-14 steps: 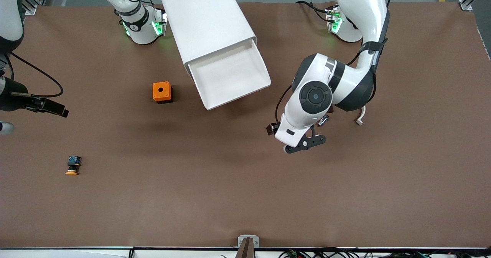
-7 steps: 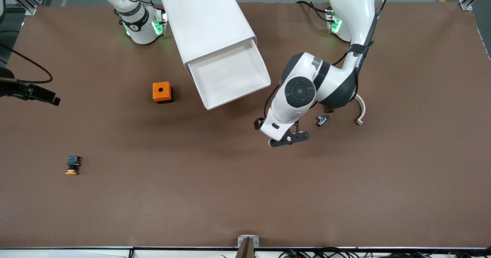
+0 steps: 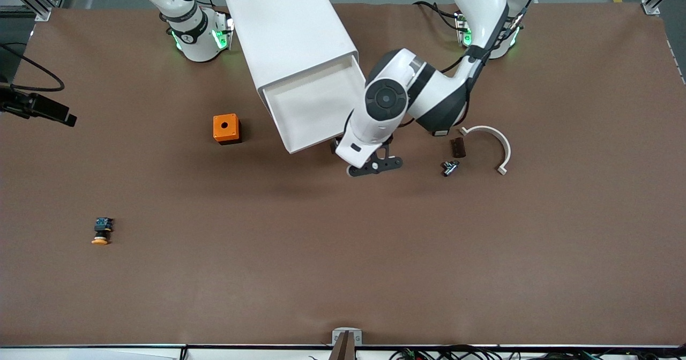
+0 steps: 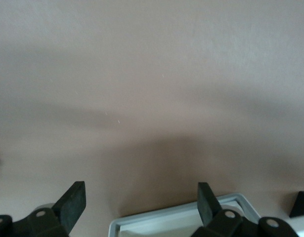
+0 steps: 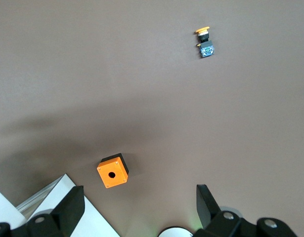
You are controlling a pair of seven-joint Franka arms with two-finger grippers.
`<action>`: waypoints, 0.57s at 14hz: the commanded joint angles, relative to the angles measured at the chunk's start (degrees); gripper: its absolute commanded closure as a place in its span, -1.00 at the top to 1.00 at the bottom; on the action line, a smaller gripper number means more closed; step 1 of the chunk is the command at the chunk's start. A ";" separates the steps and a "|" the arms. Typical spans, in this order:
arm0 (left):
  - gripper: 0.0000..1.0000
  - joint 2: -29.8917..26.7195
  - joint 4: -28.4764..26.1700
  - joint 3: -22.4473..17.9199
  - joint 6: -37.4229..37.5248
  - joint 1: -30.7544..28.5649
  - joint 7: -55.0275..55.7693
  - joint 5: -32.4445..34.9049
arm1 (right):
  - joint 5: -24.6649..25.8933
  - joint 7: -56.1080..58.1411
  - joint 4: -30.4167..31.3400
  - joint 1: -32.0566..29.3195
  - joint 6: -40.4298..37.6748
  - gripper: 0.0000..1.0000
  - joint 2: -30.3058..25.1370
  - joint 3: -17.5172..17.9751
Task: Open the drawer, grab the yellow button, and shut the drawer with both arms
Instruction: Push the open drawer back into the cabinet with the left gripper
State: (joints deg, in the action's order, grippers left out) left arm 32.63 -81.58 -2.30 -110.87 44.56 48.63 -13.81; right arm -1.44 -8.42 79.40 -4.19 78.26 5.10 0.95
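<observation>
The drawer [image 3: 313, 105] stands pulled out of the white cabinet [image 3: 289, 33], and its tray shows nothing in it. My left gripper [image 3: 374, 165] is open and empty, well above the table at the drawer's front corner toward the left arm's end. The left wrist view shows the drawer's front rim [image 4: 176, 221] between the open fingers of that gripper [image 4: 140, 197]. The button [image 3: 102, 231] lies on the table toward the right arm's end, near the front camera; it also shows in the right wrist view [image 5: 206, 42]. My right gripper [image 3: 56, 114] is raised high at the view's edge, and is open and empty in its wrist view [image 5: 139, 197].
An orange cube with a round hole [image 3: 226, 128] stands beside the drawer, toward the right arm's end; it also shows in the right wrist view [image 5: 112, 171]. A white curved piece [image 3: 496, 141], a small brown piece [image 3: 457, 147] and a small black piece [image 3: 449, 167] lie toward the left arm's end.
My left arm has swung across the table to the drawer's front corner, uncovering the curved piece and small parts. My right gripper has drawn farther up and toward the view's edge.
</observation>
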 commanded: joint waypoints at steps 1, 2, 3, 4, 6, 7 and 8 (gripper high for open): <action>0.99 -1.25 -2.00 0.01 -1.80 2.28 2.61 0.89 | 0.21 -0.72 0.66 0.32 -0.92 1.00 -2.98 0.54; 0.99 -1.25 -2.00 0.10 -1.80 2.81 3.31 0.54 | 0.21 -0.72 0.75 0.50 -1.26 1.00 -3.60 0.55; 0.99 -1.25 -2.00 0.19 -1.80 3.60 3.93 0.45 | 0.21 -0.81 0.75 0.41 -2.14 1.00 -4.30 0.55; 0.99 -1.25 -2.00 0.28 -1.80 4.47 4.45 0.45 | 0.21 -0.72 0.75 0.33 -2.93 1.00 -5.26 0.46; 0.99 -0.73 -2.00 0.37 -1.80 6.59 6.65 0.36 | 0.12 -0.81 0.84 0.06 -5.30 1.00 -6.06 0.28; 0.99 -0.55 -2.00 0.98 -1.80 7.29 7.53 0.36 | 0.12 -0.81 1.19 0.06 -6.09 1.00 -6.07 0.11; 0.99 -0.46 -2.00 1.76 -1.80 7.47 8.49 0.36 | 0.12 -0.81 2.41 0.32 -5.93 1.00 -6.41 0.02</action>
State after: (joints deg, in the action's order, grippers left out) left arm 32.64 -82.62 -1.55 -111.79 50.87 54.97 -13.80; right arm -1.44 -8.43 79.49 -4.04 72.57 -0.10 1.18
